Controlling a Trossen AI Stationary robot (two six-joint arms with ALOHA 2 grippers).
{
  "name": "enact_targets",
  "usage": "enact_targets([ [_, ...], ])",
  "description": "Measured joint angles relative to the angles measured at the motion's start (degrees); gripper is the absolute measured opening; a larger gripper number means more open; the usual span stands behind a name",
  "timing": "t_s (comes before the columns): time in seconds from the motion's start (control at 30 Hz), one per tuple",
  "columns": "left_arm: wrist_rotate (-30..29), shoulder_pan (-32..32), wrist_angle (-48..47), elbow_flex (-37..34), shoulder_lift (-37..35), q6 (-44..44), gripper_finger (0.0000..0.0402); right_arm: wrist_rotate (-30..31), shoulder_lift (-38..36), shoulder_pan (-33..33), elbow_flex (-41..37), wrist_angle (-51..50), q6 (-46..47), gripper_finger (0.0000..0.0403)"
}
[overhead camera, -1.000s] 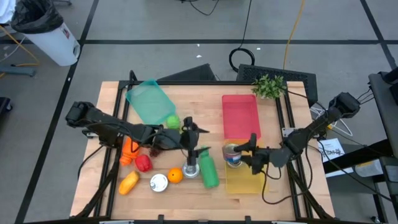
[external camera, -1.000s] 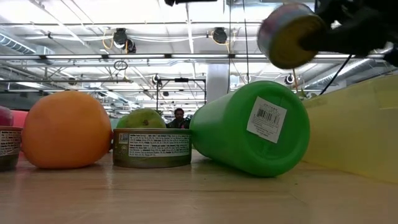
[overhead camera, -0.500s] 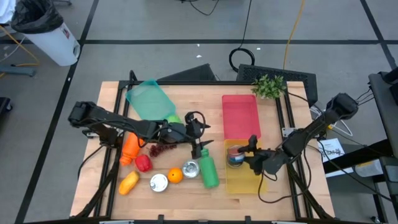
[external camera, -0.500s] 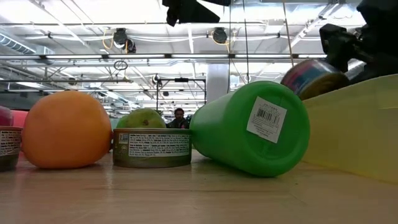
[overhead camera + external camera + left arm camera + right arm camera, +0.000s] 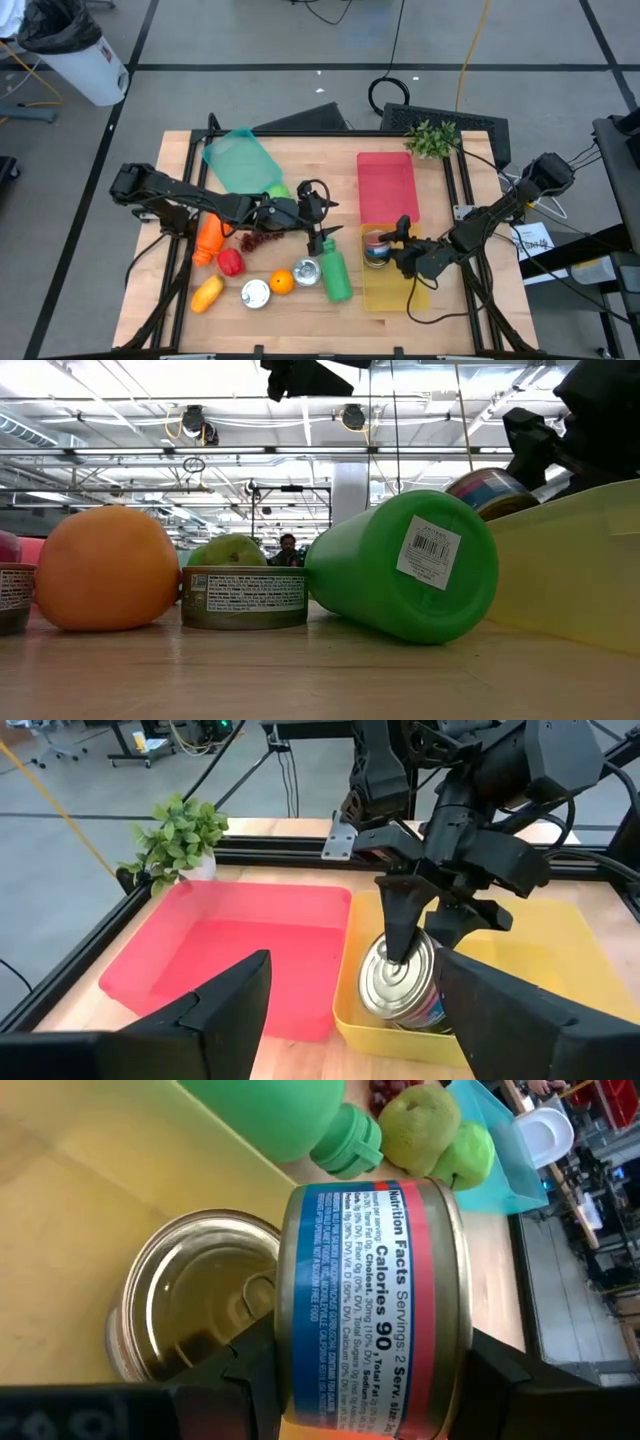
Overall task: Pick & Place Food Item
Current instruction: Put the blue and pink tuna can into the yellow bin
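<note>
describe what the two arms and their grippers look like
Both arms are dark, slim and jointed, with black cables looping alongside them. The left gripper and right gripper each end in two dark, flat, wedge-shaped fingers. No markings are legible.

Open room inside the red bin (image 5: 388, 184); green bottle (image 5: 334, 274) just beside the yellow bin (image 5: 392, 292)

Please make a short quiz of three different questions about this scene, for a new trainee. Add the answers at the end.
1. True or false: the right tool grips the blue-and-red can.
2. Over which tray is that can? A) red tray B) yellow tray C) teal tray
3. Fill in: the green bottle is ___ on the table.

Key: 1 true. 2 B. 3 lying on its side.
</note>
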Motion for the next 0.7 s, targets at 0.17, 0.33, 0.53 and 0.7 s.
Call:
enact_targets([
  [0.17,0.0,0.0,0.0,0.0,0.0,0.0,0.0274,-1.2,0.1,0.0,-0.1,-0.6,8.4,0.0274],
  [0.33,0.0,0.0,-0.4,0.0,0.0,0.0,0.0283,-1.2,0.1,0.0,-0.1,-0.3,10.9,0.0357],
  [0.53,0.0,0.0,-0.4,0.0,0.0,-0.1,0.0295,-5.4,-0.2,0.0,-0.1,-0.2,12.8,0.0374],
  [0.7,0.0,0.0,-0.4,0.0,0.0,-0.2,0.0298,-10.8,-1.9,0.0,-0.1,-0.1,16.1,0.0368],
])
